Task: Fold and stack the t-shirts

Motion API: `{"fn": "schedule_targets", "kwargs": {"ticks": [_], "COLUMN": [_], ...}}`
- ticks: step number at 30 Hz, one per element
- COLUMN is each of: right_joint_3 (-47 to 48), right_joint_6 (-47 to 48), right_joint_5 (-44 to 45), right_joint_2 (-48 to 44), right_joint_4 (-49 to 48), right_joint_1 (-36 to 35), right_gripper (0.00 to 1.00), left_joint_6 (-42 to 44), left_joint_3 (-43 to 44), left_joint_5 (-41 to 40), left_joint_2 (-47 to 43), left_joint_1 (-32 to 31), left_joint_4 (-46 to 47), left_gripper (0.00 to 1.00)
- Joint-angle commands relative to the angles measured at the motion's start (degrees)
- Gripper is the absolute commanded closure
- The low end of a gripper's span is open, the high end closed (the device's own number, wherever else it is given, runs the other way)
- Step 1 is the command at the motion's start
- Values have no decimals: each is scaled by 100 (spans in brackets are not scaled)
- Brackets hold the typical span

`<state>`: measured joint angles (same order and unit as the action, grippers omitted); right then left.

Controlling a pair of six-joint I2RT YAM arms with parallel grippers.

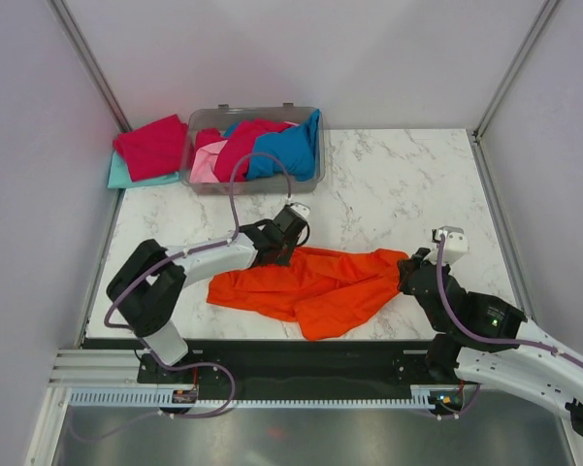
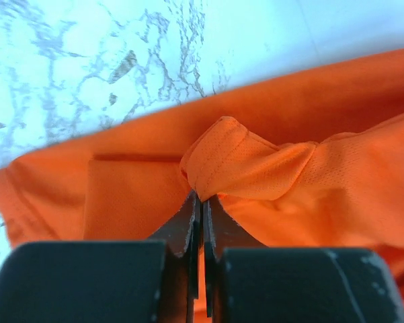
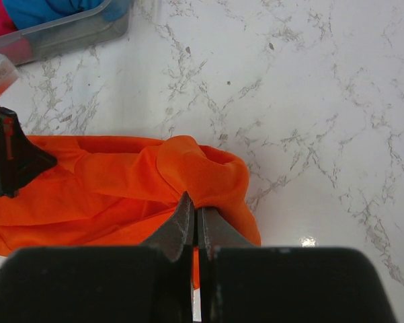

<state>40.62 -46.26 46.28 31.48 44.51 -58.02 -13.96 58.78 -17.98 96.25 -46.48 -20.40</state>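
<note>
A bright orange t-shirt [image 1: 315,286] lies crumpled across the near middle of the marble table [image 1: 398,184]. My left gripper [image 1: 289,248] sits at its upper left edge, shut on a pinched fold of the orange t-shirt [image 2: 245,165]. At the cloth's right end my right gripper [image 1: 407,274] is shut on a bunched fold of the same orange t-shirt [image 3: 202,175]. More t-shirts, crimson [image 1: 242,146], blue [image 1: 289,148] and pink [image 1: 208,163], fill the bin. A red t-shirt [image 1: 153,146] lies over a teal one [image 1: 124,175] left of it.
The clear grey plastic bin [image 1: 254,183] stands at the back left of the table, its corner also showing in the right wrist view as the bin [image 3: 67,35]. Grey walls enclose the table on three sides. A black rail [image 1: 291,354] runs along the near edge.
</note>
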Motion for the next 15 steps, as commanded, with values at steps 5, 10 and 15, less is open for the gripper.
{"fn": "schedule_targets", "kwargs": {"ticks": [5, 10, 15], "right_joint_3": [498, 1577, 2991], "right_joint_6": [108, 836, 2187], "right_joint_5": [-32, -102, -715], "right_joint_2": [-90, -29, 252], "right_joint_4": [-4, 101, 101], "right_joint_1": [-25, -16, -16], "right_gripper": [100, 100, 100], "left_joint_6": [50, 305, 1069], "left_joint_3": [976, 1890, 2742], "left_joint_5": [-267, -487, 12], "left_joint_2": [-1906, -3128, -4438], "left_joint_1": [-10, -10, -19], "left_joint_4": [-1219, -1905, -1968], "left_gripper": [98, 98, 98]}}
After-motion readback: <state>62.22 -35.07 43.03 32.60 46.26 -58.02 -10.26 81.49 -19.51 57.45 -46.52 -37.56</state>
